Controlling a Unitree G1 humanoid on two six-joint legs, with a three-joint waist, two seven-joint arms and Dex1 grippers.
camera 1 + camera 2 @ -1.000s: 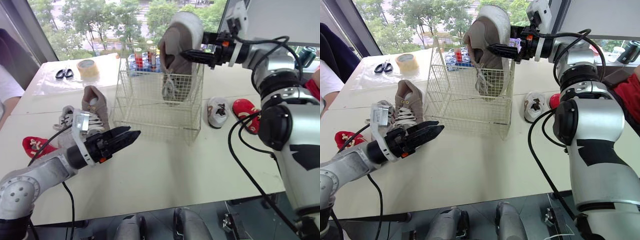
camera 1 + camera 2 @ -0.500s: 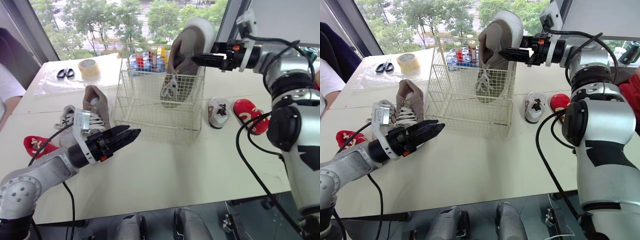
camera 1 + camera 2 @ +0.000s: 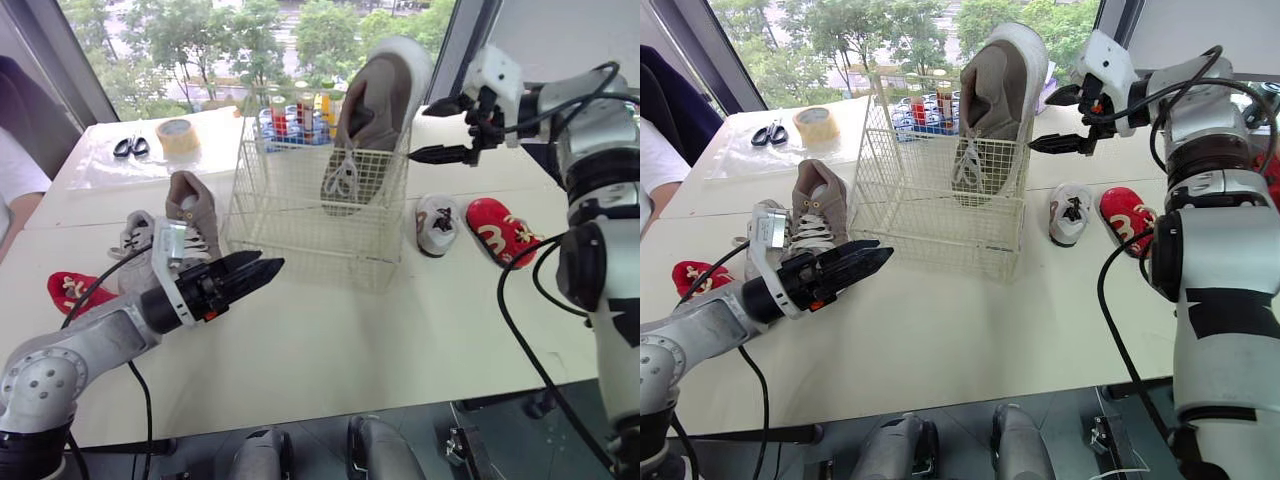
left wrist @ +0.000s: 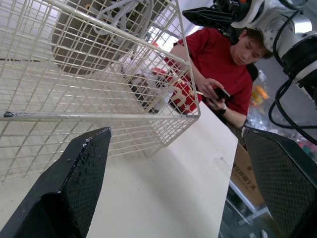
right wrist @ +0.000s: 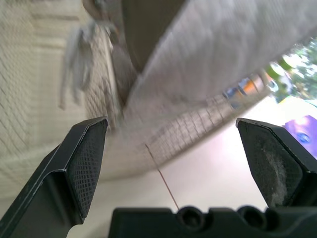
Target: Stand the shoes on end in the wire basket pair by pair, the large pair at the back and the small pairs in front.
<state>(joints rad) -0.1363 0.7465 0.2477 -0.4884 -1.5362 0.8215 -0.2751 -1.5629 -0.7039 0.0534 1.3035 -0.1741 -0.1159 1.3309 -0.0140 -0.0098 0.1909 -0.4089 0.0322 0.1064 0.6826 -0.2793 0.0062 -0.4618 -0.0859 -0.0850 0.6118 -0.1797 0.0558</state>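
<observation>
Left eye view: the large shoe [image 3: 375, 120] stands on end in the wire basket [image 3: 300, 235], propped by its wall. Right tool [image 3: 432, 128] and left tool [image 3: 268, 262] both gape empty.

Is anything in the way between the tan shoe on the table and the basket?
Nothing visible: the shoe sits just left of the basket, with only bare table between them.

You have one large tan shoe [image 3: 375, 110] standing heel-up in the wire basket [image 3: 290, 225], at its right side. Your right hand [image 3: 440, 128] hangs just beside the shoe, fingers apart, not touching it. Your left hand [image 3: 255, 270] hovers over the surface [image 3: 330, 330] near the basket's front left corner.
</observation>
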